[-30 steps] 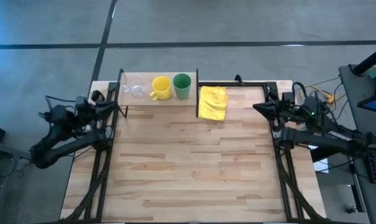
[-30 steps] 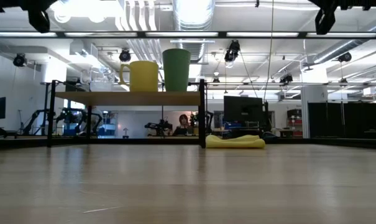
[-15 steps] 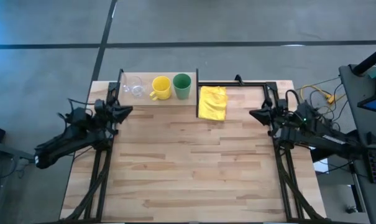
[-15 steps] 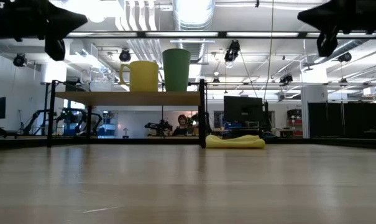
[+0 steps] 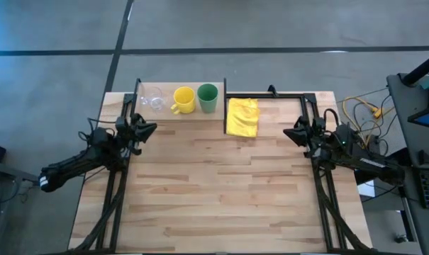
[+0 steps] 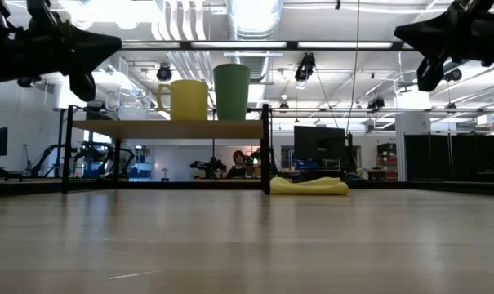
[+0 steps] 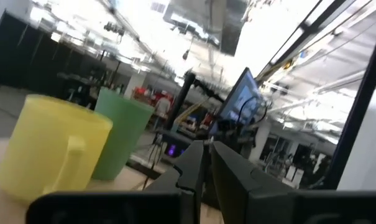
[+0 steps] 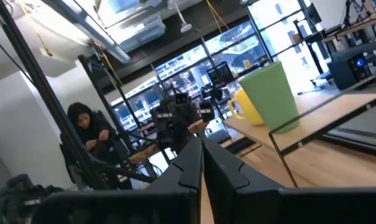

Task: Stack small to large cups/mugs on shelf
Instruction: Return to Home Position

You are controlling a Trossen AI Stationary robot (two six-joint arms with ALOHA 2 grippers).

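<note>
On the shelf [image 5: 193, 115] at the far edge of the tabletop [image 5: 221, 184] we see 3 vessels upright in 1 row: the clear glass cup [image 5: 154, 98] at the left end; the yellow mug [image 5: 184, 99] in the middle, handle on the glass's side; the green cup [image 5: 208, 97] at the right, tallest of the 3. A yellow cloth [image 5: 243, 117] lies on the table just right of the shelf. The left gripper [image 5: 149, 128] hangs above the table's left edge, near the shelf's front; the right gripper [image 5: 289, 133] hangs above the right edge; both point inward, jaws pressed together, holding nothing. We make out a person [image 8: 88, 134] seated in the room beyond.
</note>
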